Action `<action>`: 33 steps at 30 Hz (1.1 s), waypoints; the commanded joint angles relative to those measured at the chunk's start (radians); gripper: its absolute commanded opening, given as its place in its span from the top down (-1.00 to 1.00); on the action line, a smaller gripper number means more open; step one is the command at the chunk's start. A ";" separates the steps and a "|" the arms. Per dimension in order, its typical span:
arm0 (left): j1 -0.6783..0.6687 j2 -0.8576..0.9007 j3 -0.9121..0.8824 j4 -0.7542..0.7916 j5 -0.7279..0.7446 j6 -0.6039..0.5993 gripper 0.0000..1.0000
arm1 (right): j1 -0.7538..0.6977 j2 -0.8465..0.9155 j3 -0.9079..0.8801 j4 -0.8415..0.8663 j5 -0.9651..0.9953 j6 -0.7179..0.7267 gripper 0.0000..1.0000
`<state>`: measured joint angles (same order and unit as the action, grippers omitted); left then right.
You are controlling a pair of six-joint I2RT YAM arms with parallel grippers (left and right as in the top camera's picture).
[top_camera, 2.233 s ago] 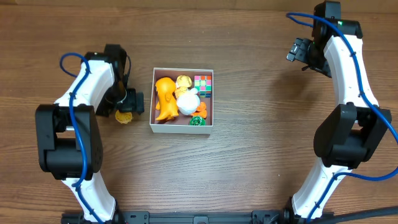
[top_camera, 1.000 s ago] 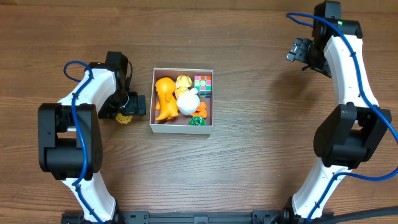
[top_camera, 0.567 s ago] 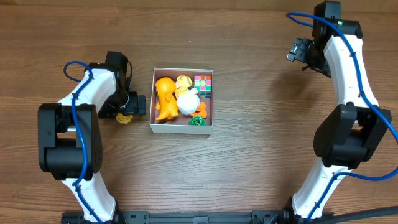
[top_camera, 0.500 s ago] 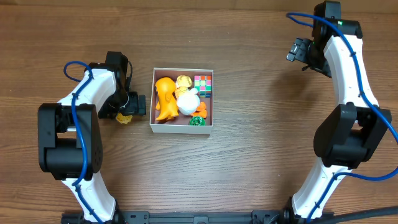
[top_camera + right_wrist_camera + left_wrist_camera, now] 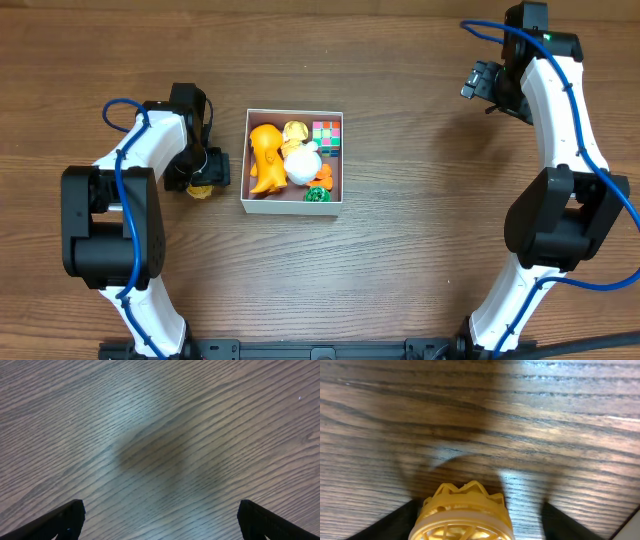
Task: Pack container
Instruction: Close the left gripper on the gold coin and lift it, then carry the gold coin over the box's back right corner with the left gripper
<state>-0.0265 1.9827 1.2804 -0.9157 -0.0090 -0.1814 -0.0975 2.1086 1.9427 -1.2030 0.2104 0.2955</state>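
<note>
The container (image 5: 293, 203), a white-walled square box, sits left of the table's middle and holds an orange figure (image 5: 264, 155), a white ball (image 5: 301, 166), a colourful cube (image 5: 326, 136) and small yellow and green toys. A yellow crown-shaped toy (image 5: 200, 189) lies on the table just left of the box. My left gripper (image 5: 206, 172) is down over it. In the left wrist view the toy (image 5: 462, 515) sits between the open jaws of the left gripper (image 5: 480, 510), with a gap on the right side. My right gripper (image 5: 478, 82) is open and empty at the far right back; the right wrist view shows it (image 5: 160, 510) above bare wood.
The brown wooden table (image 5: 420, 250) surrounds the box. The left arm's blue cable (image 5: 115, 105) loops beside the arm. The right arm stands along the right edge.
The left arm has shifted slightly towards the box and settled over the yellow toy. It has held still for the last second. The right arm has not moved.
</note>
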 commanded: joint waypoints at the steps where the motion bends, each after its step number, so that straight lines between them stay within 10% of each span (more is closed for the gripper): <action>1: 0.000 0.006 -0.023 0.002 -0.002 -0.002 -0.19 | -0.005 -0.006 0.000 0.006 0.013 0.012 -1.00; 22: 0.000 0.005 0.114 -0.079 -0.002 -0.002 0.13 | -0.005 -0.006 0.000 0.006 0.014 0.012 -1.00; 33: -0.020 0.005 0.544 -0.332 0.002 0.002 0.12 | -0.005 -0.006 0.000 0.006 0.014 0.012 -1.00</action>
<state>-0.0269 1.9831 1.6630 -1.1900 -0.0124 -0.1833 -0.0978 2.1086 1.9427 -1.2030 0.2104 0.2962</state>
